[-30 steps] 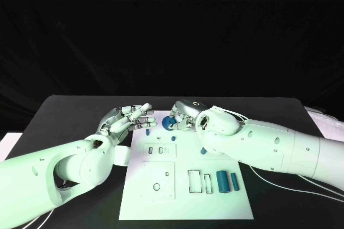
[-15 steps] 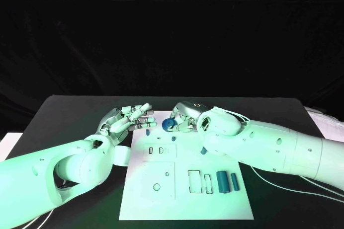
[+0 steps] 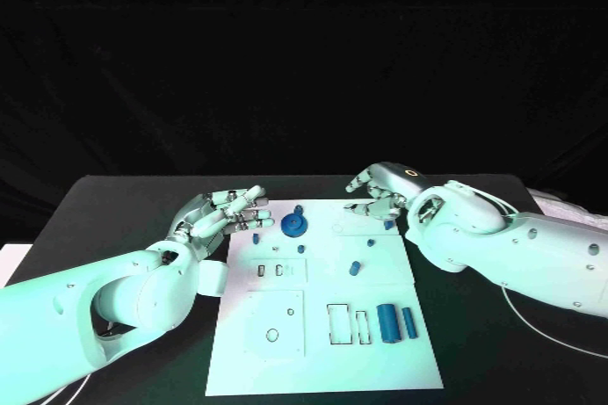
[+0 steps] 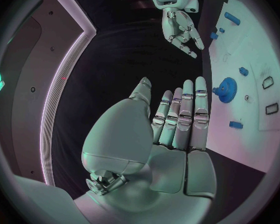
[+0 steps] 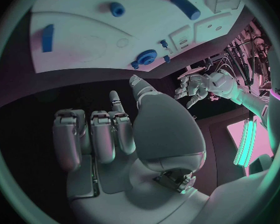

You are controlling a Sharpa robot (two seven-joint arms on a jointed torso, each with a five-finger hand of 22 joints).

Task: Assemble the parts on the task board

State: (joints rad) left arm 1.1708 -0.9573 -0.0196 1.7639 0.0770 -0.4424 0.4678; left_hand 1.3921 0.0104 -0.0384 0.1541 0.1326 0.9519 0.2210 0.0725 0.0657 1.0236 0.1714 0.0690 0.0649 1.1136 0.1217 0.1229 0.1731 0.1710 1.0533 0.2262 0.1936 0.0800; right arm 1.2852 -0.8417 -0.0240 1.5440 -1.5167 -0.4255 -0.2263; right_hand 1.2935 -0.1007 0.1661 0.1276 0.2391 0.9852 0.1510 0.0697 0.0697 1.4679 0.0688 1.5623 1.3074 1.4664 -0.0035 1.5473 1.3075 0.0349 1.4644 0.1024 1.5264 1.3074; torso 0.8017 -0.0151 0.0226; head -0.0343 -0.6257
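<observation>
The right hand (image 3: 380,192) has let go of the gear (image 3: 295,222) and drawn back to the board's (image 3: 323,352) far right corner, fingers loosely curled and empty. The gear now sits near the far edge, apparently placed. The left hand (image 3: 226,213) waits open at the left edge.

gear (image 3: 297,222) on task board (image 3: 317,352) — between both hands

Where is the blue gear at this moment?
In the head view the blue gear sits on the far part of the task board, just right of the left hand, and neither hand touches it.
</observation>
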